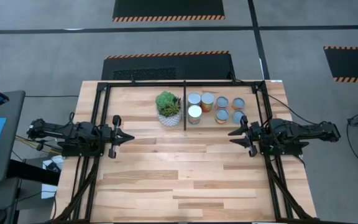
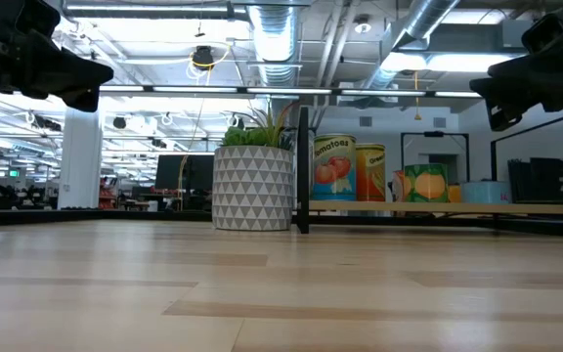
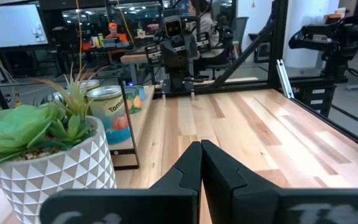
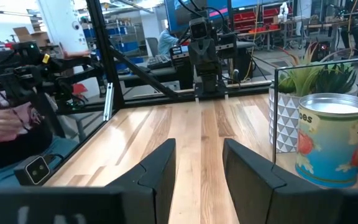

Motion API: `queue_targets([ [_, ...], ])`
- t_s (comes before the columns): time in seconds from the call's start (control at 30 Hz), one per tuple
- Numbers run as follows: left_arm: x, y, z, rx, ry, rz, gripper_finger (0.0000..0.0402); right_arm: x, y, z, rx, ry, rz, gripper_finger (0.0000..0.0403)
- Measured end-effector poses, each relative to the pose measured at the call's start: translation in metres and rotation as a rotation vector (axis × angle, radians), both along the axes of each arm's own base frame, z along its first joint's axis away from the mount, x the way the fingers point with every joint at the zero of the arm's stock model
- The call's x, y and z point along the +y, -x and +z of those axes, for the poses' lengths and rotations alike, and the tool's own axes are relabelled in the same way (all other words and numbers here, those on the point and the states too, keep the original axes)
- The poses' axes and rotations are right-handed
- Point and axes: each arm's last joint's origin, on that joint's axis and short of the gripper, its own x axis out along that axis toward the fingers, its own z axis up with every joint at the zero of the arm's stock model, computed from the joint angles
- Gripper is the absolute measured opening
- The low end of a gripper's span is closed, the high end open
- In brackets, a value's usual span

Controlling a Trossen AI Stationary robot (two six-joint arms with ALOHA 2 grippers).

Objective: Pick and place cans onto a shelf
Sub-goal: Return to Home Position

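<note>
Judging from how things lie, the placing work looks finished: seven cans [image 1: 207,102] stand grouped on the shelf [image 1: 135,83] near the table's far edge, all on the right side of the thin centre bar [image 1: 184,118], packed close together in two loose rows. The succulent [image 1: 168,107] in its patterned pot sits just on the other side of that bar. No can shows on the open boards of the table [image 1: 166,180], so nothing seems left to fetch. The left gripper [image 1: 129,137] hangs above the table near the middle of its left edge, clenched with the fingers pressed together and nothing between them. The right gripper [image 1: 231,132] hangs near the middle of the right edge, released, its fingers spread apart and empty. Both point inward toward each other, the left well apart from the cans, the right just in front of the nearest ones. What remains, as far as can be judged, is only for the arms to settle at rest; the shelf load itself appears complete, with every can upright.
</note>
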Motion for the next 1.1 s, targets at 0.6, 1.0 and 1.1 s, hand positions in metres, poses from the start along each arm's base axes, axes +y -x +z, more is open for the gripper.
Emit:
queue_targets([
  [0.6, 0.009, -0.001, 0.000, -0.005, 0.073, 0.092, 0.0000, 0.000, 0.000, 0.000, 0.000, 0.000, 0.000, 0.0159],
  [1.0, 0.010, -0.004, -0.003, -0.082, 0.014, 0.048, 0.0000, 0.000, 0.000, 0.000, -0.001, -0.001, 0.000, 0.0159],
  [1.1, 0.010, -0.004, -0.004, -0.076, 0.006, 0.019, 0.0000, 0.000, 0.000, 0.000, 0.000, -0.001, 0.000, 0.0159],
])
